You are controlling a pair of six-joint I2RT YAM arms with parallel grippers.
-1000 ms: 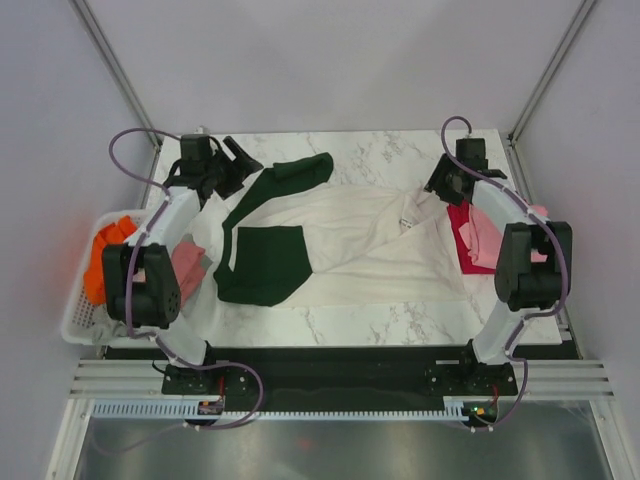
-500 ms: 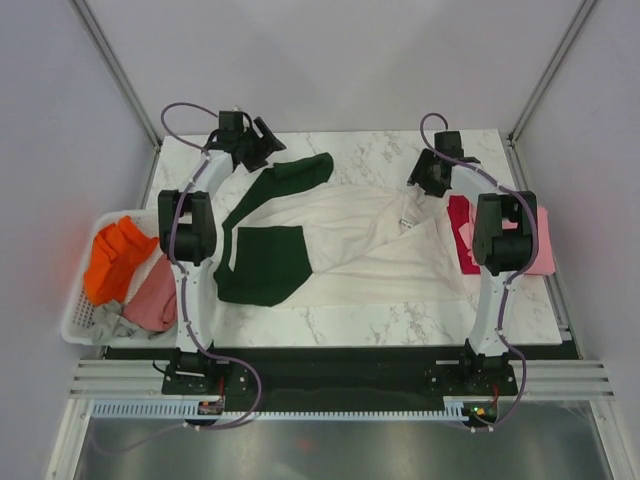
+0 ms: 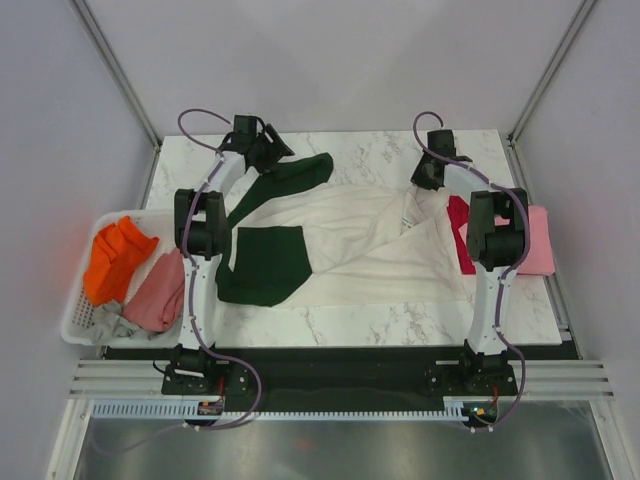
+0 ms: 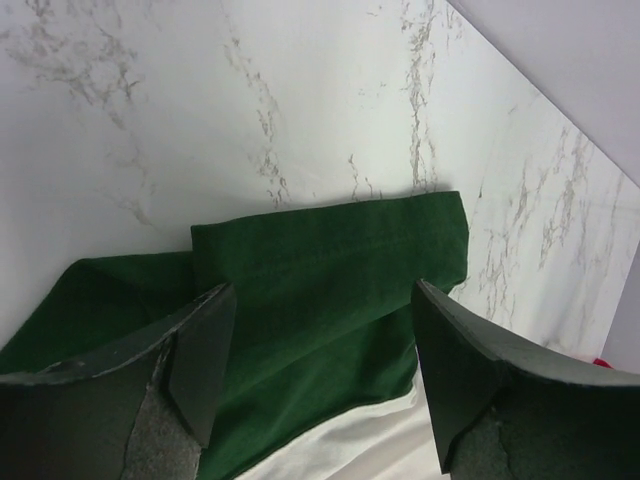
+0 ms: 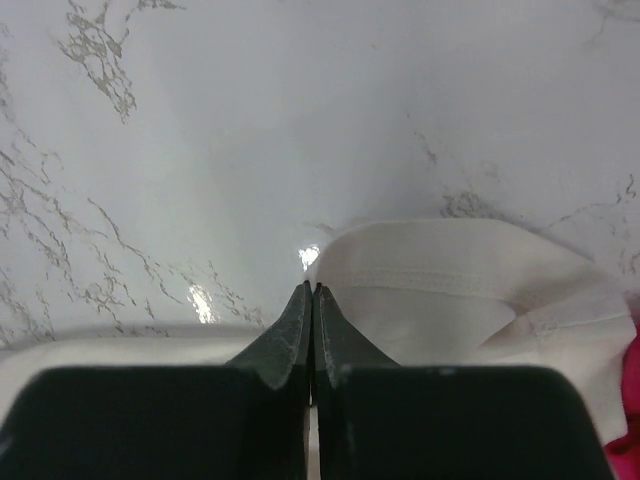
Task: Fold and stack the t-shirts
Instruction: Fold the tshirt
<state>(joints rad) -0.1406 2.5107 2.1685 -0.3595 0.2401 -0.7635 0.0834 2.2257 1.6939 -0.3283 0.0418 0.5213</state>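
Observation:
The large cream t-shirt (image 3: 350, 245) lies spread across the marble table, one dark green sleeve (image 3: 300, 172) at the far left and the other (image 3: 265, 262) folded onto its near left. My left gripper (image 3: 268, 150) hovers open over the far sleeve (image 4: 330, 260), one finger on each side and nothing held between them (image 4: 322, 288). My right gripper (image 3: 428, 178) is at the shirt's far right corner, shut (image 5: 313, 287) on the cream hem (image 5: 440, 275). Crimson (image 3: 460, 225) and pink (image 3: 535, 245) t-shirts lie at the right.
A white slatted basket (image 3: 75, 325) hangs off the table's left edge with orange (image 3: 115, 255), dusty-rose (image 3: 158, 290) and grey (image 3: 112, 322) shirts in it. Bare marble runs along the far edge. Grey walls close in the back and sides.
The left arm moved right and down over the far green sleeve. The right gripper moved a little toward the shirt's far corner and closed on the hem.

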